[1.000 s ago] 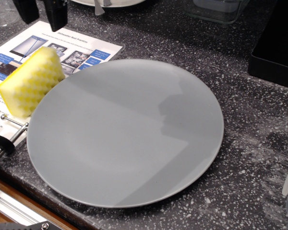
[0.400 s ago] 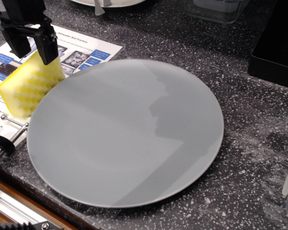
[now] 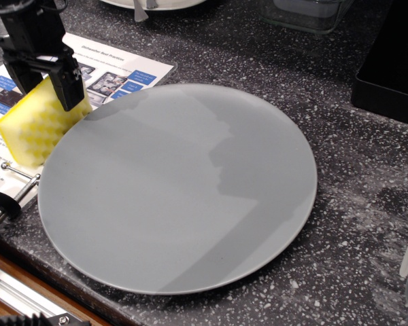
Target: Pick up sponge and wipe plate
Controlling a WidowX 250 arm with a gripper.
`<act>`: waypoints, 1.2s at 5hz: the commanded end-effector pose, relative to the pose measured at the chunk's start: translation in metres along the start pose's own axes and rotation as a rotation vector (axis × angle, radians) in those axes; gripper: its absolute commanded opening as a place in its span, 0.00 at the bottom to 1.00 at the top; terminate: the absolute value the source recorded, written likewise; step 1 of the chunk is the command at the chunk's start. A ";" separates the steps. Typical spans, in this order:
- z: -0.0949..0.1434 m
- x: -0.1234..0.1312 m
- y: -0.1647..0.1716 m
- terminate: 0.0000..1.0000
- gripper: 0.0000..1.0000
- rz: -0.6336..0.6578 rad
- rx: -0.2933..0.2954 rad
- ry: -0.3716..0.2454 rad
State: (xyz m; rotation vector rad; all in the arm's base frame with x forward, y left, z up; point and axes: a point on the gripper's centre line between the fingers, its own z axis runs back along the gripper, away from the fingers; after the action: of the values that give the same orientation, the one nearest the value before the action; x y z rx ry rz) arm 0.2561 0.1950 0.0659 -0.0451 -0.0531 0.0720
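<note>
1. At the left edge of the counter, beside the plate's upper-left rim: sponge [image 3: 37, 125], a bright yellow foam block with paler wavy ridged faces, long axis slanting from lower left up to upper right, upper corner just beside the plate's rim; contact with the rim hard to tell.
2. Above and around the sponge's upper end: black gripper [image 3: 44, 81], jaws parted, one finger [image 3: 69, 87] in front of the foam's upper right corner, the other at its upper left; actual squeeze on the foam not clear.
3. Centre of view: plate [image 3: 183, 197], large, round, flat, matte grey, thin rim, nothing lying on it, only an angular shadow across the surface.
4. Under the sponge and behind it: printed instruction sheet [image 3: 122, 75] with blue labels and small photos, flat on the dark speckled countertop [image 3: 340, 217].
5. Along the top edge: clear plastic container [image 3: 306, 13], contents unreadable; rim of a white dish [image 3: 156, 4]. Far right: black box [image 3: 391, 61].
</note>
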 end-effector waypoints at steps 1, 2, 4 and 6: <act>0.028 0.015 0.009 0.00 0.00 0.005 0.023 -0.060; 0.051 0.020 0.000 0.00 0.00 0.009 -0.004 -0.124; 0.046 0.007 -0.055 0.00 0.00 -0.059 0.030 -0.191; 0.023 0.019 -0.083 0.00 0.00 -0.073 0.132 -0.114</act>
State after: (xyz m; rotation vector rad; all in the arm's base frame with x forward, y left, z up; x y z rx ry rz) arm 0.2752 0.1087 0.0817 0.0861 -0.1160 0.0016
